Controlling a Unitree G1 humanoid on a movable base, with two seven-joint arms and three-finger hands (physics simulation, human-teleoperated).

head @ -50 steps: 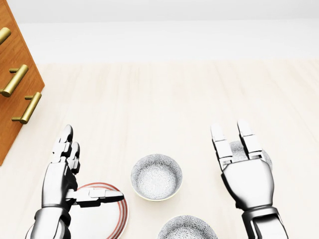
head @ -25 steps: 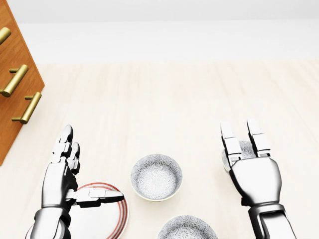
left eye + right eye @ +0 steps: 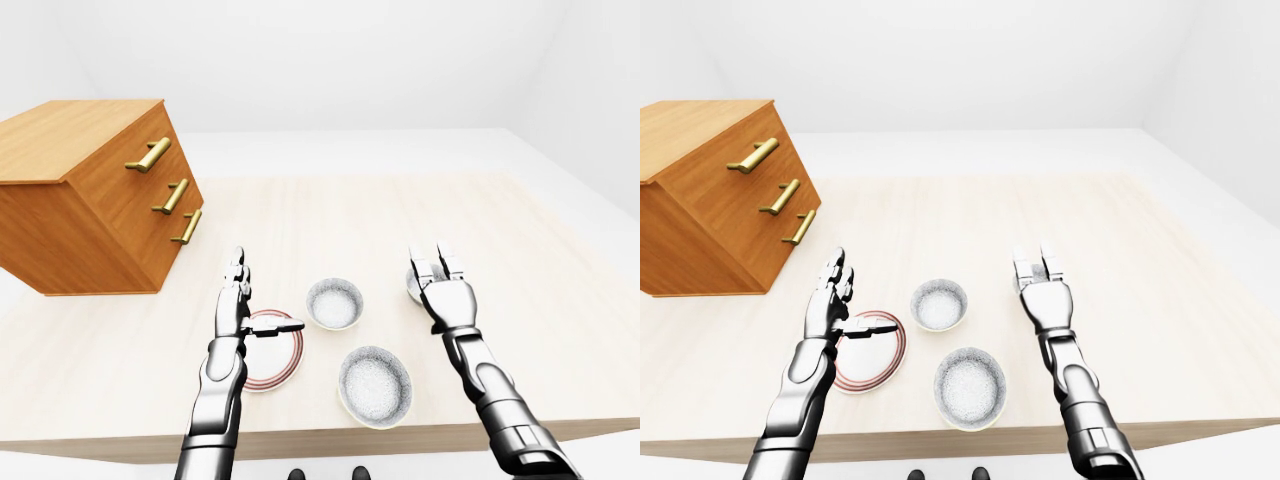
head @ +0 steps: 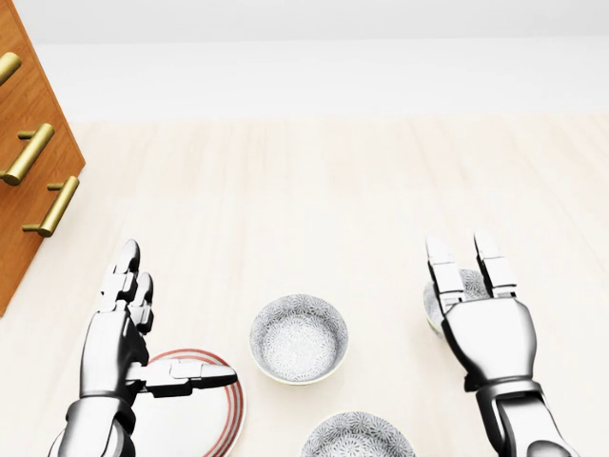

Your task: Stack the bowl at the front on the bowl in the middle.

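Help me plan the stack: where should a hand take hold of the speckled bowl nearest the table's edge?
Grip the front bowl by its rim, coming from above on its right side. It sits upright and open, rim clear all round, and the right hand is open on that side.

The tabletop [image 3: 420,215] was pale, cream-coloured wood with faint grain. Both speckled bowls, the middle bowl [image 4: 299,337] and the bowl nearest the tabletop's bottom edge [image 3: 374,385], showed grey-white mottled patterning with light cream rims. The plate [image 3: 280,360] was white, ringed with thin red-brown stripes. The drawer chest [image 3: 90,195] at the left edge was warm orange-brown wood, its handles [image 3: 148,155] brassy gold. The left hand [image 4: 122,328] and right hand [image 4: 481,319] gleamed silver-grey with dark joints.
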